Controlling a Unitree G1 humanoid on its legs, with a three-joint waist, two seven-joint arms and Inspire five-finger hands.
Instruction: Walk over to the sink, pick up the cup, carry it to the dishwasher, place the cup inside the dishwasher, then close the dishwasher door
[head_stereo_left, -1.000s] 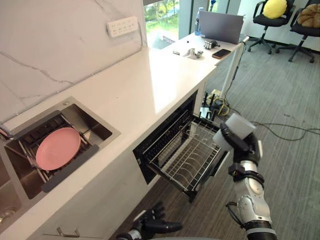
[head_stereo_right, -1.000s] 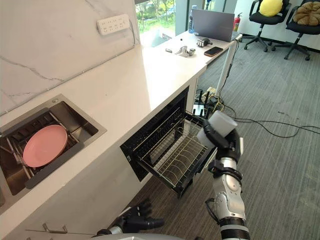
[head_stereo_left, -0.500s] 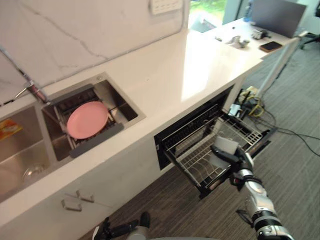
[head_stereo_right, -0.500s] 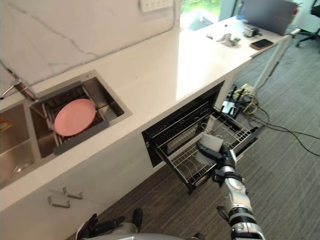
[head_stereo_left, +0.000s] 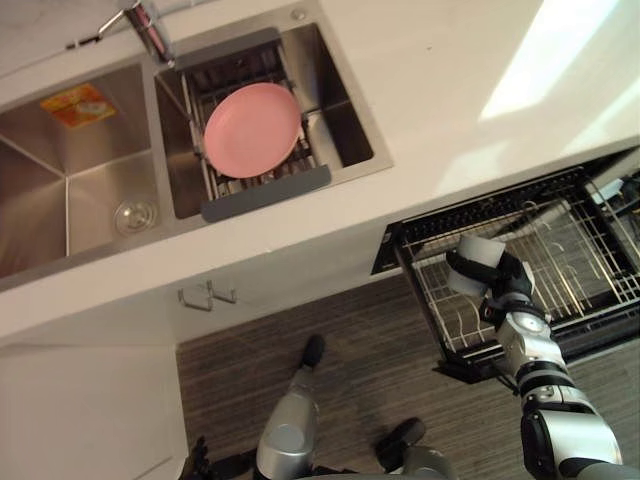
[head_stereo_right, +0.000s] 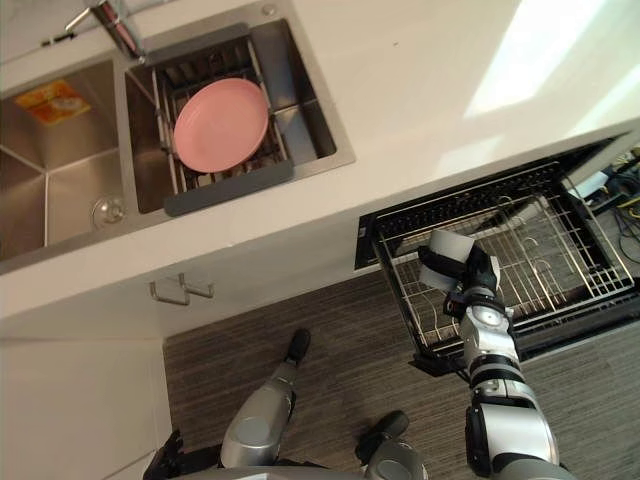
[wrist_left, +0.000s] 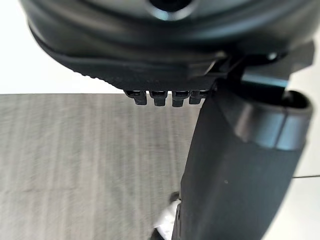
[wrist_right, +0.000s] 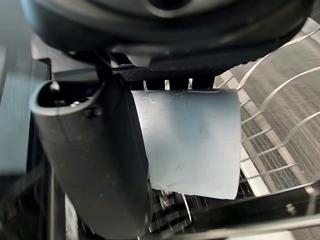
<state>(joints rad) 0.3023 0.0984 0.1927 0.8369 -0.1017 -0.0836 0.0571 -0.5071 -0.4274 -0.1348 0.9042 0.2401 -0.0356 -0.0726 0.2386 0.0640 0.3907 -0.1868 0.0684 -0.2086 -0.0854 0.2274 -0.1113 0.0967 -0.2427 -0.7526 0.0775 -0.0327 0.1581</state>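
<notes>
Now that the right hand (head_stereo_left: 512, 287) has come down over the dishwasher rack (head_stereo_left: 585, 275), curled tight round the cup (head_stereo_left: 483, 250), cup's just above rack's near end. Set-down next, door after.

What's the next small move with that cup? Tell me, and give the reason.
Probably lower the right hand a little so the cup settles onto the wires of the dishwasher rack, then let go. The hand is curled round the cup, which hangs over the left part of the pulled-out rack and seemingly does not yet rest on it.
</notes>
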